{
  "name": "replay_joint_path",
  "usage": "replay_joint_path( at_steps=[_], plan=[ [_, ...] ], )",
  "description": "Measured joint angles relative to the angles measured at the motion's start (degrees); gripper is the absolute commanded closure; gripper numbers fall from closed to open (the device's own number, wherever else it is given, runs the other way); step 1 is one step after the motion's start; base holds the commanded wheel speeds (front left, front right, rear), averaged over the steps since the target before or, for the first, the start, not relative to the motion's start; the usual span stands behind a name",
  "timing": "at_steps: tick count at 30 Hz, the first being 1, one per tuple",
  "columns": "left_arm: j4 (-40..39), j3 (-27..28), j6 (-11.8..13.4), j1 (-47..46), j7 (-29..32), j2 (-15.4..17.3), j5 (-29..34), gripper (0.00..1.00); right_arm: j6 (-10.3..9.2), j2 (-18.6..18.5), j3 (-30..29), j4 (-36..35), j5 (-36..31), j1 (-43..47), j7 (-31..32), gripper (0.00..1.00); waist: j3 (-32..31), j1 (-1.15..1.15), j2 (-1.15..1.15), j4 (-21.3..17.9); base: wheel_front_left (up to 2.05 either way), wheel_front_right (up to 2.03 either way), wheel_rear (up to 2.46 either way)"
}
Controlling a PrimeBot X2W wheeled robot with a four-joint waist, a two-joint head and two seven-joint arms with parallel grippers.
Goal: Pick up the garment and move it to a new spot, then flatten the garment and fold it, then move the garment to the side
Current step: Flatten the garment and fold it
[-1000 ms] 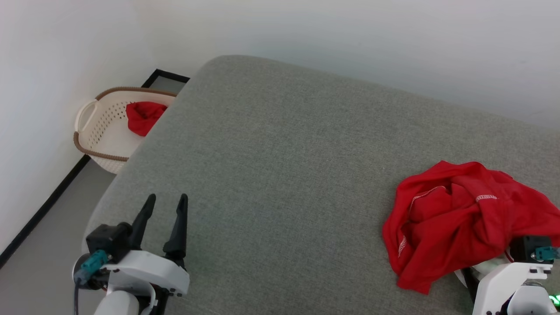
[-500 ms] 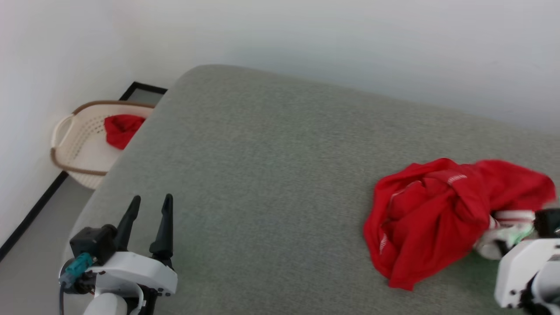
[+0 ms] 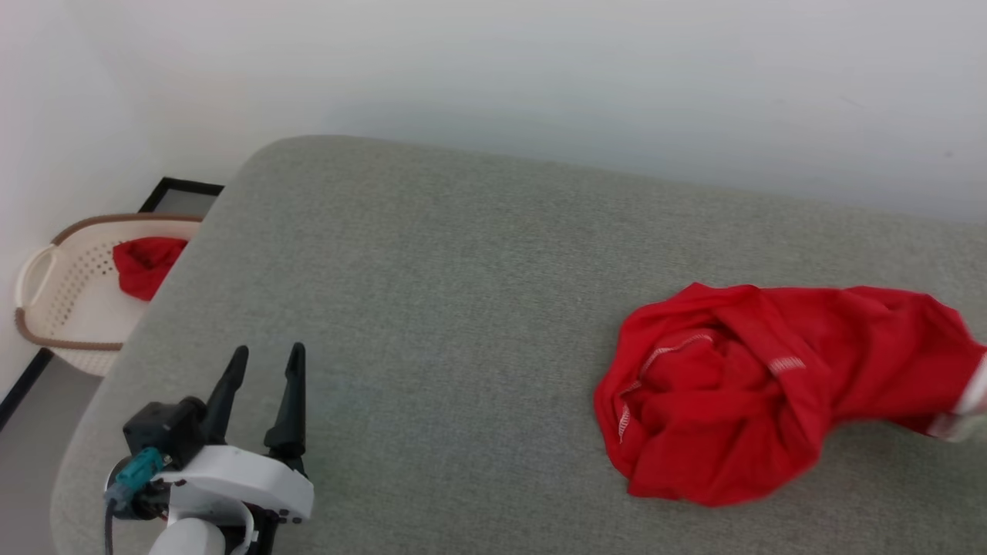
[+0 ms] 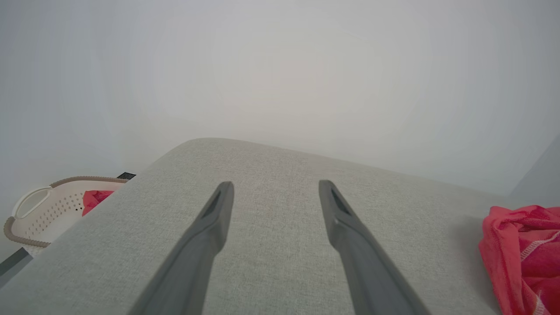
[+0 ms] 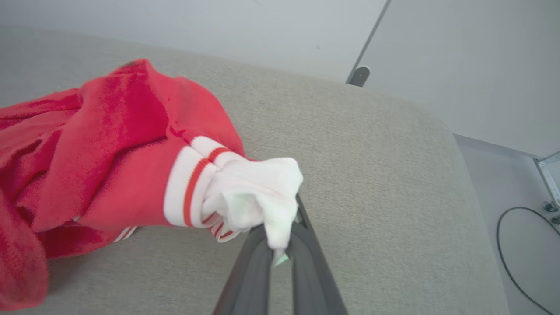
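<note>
A pale wall [image 3: 540,77] fills the top of the head view, and below it a grey fabric surface [image 3: 463,308] with rounded corners runs from the lower left to the right edge of the frame. The garment [image 3: 725,401] lies crumpled on this surface at the centre right of the head view. It is a red heap with white stitched seams, and one part is drawn out towards the right edge, where a bit of white trim shows. In the right wrist view the same red cloth spreads over the left half of the frame, ending in a red-and-white striped band [image 5: 188,188] and a bunched white sleeve [image 5: 253,192] near the middle. The right jaws rise from the bottom centre of that view and are clamped together on the tip of this white sleeve, which sits lifted off the grey fabric. At the left edge of the head view a cream perforated basket [image 3: 73,308] with a brown rim stands on the floor [image 3: 23,432] beside the surface, with a small red cloth [image 3: 143,262] inside it. The left jaws show at the lower left of the head view, standing apart and holding nothing, over the near left corner of the surface. They are well apart from the garment, which the left wrist view shows only at its far lower right.
</note>
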Motion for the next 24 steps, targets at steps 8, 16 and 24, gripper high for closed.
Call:
replay_joint_path(
  at_steps=[8, 16, 24],
  plan=[
    [0.03, -0.65, 0.00, -0.23, 0.00, 0.07, -0.05, 0.00, 0.01, -1.36, -7.53, 1.60, -1.74, 2.98, -0.04, 1.00, 0.64, 0.00, 0.00, -1.07, 0.00, 0.00, 0.00],
    [0.49, -1.32, 0.00, -0.35, 0.00, 0.30, -0.53, 0.00, 0.01, 1.60, -9.71, 9.39, -2.77, 4.17, -3.56, 0.81, 0.91, 0.00, 0.00, -1.50, 0.00, 0.00, 0.00],
    [0.97, -2.90, 0.00, -0.71, 0.00, 1.54, -1.15, 0.00, 0.01, 2.55, -7.55, 13.19, -2.81, 1.72, -6.94, 0.00, 0.36, 0.00, 0.00, -2.61, 0.00, 0.00, 0.00]
  ],
)
